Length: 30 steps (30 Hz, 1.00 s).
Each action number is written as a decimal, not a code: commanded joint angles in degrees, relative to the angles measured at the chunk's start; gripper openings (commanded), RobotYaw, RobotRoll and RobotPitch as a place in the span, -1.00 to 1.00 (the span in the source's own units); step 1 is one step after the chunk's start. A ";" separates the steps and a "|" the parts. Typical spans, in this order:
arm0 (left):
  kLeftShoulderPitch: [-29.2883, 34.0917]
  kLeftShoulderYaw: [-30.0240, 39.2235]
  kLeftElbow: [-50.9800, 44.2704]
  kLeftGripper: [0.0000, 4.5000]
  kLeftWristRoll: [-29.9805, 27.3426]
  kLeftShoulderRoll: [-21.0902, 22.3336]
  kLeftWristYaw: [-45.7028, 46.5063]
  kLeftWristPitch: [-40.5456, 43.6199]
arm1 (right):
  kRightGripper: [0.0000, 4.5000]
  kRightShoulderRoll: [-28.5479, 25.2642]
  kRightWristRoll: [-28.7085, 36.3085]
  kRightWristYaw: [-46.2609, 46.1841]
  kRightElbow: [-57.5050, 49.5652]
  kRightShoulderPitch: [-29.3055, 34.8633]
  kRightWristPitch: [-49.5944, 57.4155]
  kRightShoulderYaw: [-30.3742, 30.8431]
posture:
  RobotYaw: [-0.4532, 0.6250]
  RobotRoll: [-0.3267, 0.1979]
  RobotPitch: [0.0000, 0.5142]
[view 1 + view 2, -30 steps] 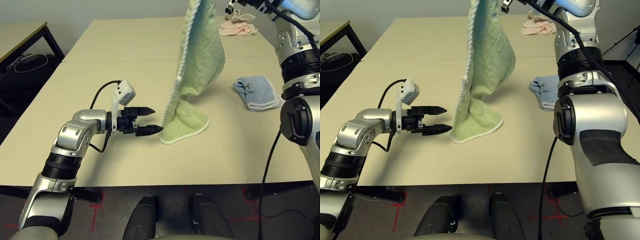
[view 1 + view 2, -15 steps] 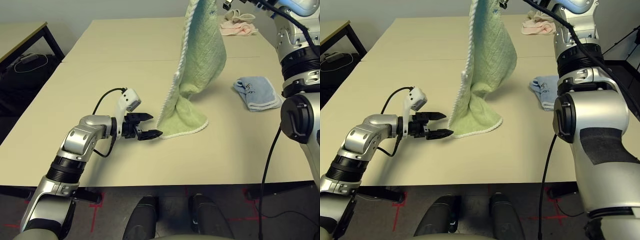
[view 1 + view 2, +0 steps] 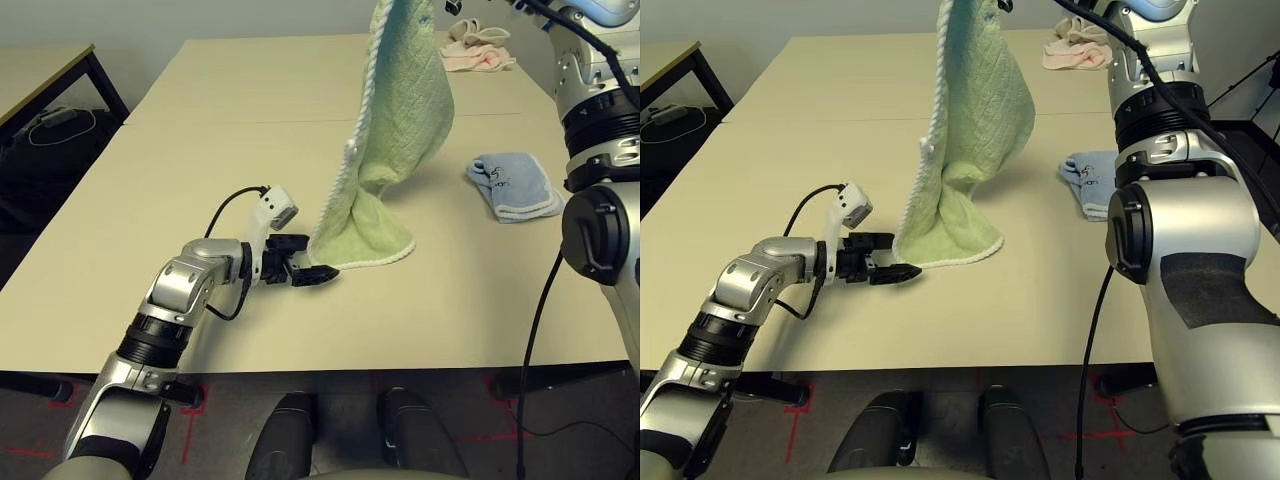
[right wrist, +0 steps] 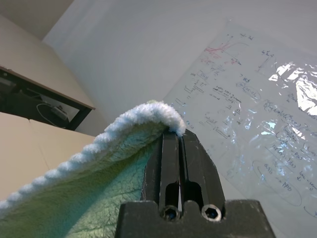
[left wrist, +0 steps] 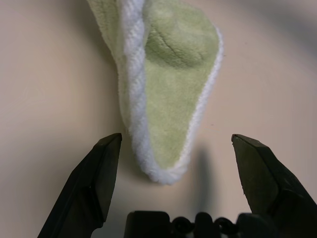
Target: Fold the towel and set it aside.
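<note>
No fold made yet: the towel (image 3: 395, 130) hangs high from the right claw (image 4: 174, 136), pinched on a top corner, its bottom corner resting on the table (image 3: 200, 150). The left claw (image 5: 176, 163), spread wide, straddles that white-edged corner. Plenty of open table left and front; blue towel (image 3: 515, 185) lies well apart.
</note>
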 commanded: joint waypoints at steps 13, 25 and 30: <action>1.27 1.48 -3.60 1.00 -2.10 2.99 -0.15 7.10 | -0.99 -0.08 0.19 1.05 -0.48 0.35 0.31 0.29 | 0.06 0.25 -0.69; 0.18 3.87 -3.70 1.00 -4.56 1.08 3.10 11.45 | -0.99 -0.13 0.18 1.48 -0.53 0.48 0.37 0.24 | 0.05 0.25 -0.69; 0.53 3.87 -3.51 1.00 -4.76 1.26 3.69 12.09 | -0.99 -0.17 0.23 1.61 -0.78 0.57 0.46 0.25 | 0.05 0.25 -0.69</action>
